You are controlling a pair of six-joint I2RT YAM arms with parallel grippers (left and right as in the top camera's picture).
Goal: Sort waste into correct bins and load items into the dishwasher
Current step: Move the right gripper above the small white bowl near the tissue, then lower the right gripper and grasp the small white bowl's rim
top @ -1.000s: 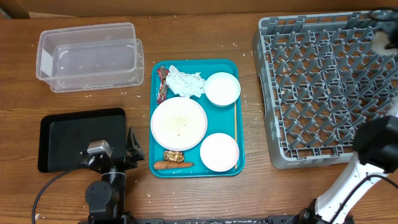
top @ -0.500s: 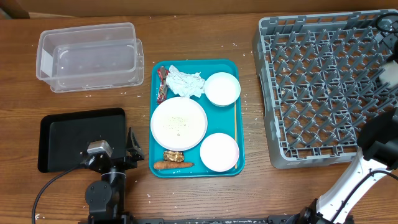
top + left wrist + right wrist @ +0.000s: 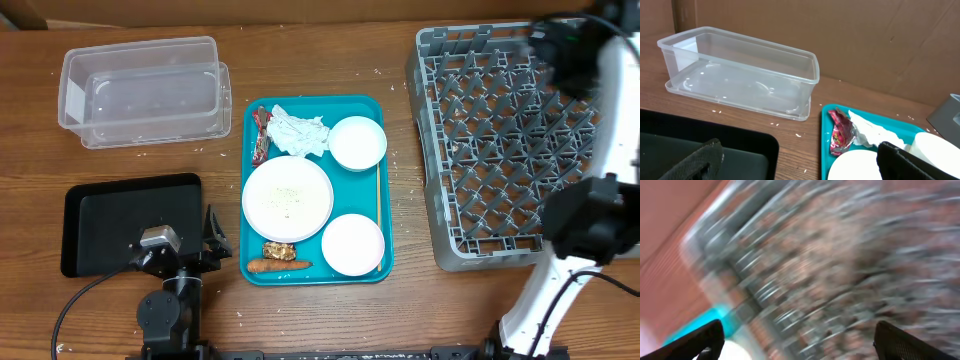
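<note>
Your left tool (image 3: 801, 161) stands wide open and empty at the lower left of the overhead frame, just beside the black tray (image 3: 100, 220). Your right tool (image 3: 799, 339), blurred, gapes empty over the grey dish rack (image 3: 510, 150) at upper right. The white plate (image 3: 287, 197) and crumpled napkin (image 3: 298, 133) sit on the teal tray (image 3: 310, 103) at centre; the clear tub (image 3: 140, 90) rests on the counter (image 3: 330, 50) at upper left.

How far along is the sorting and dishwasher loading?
Done: one white dish in the dish rack; clear tub and black tray are empty. In hand: nothing; left pincer and right pincer are open, the right above the rack. Left: napkin, wrapper, plate and the rest on the teal tray.
</note>
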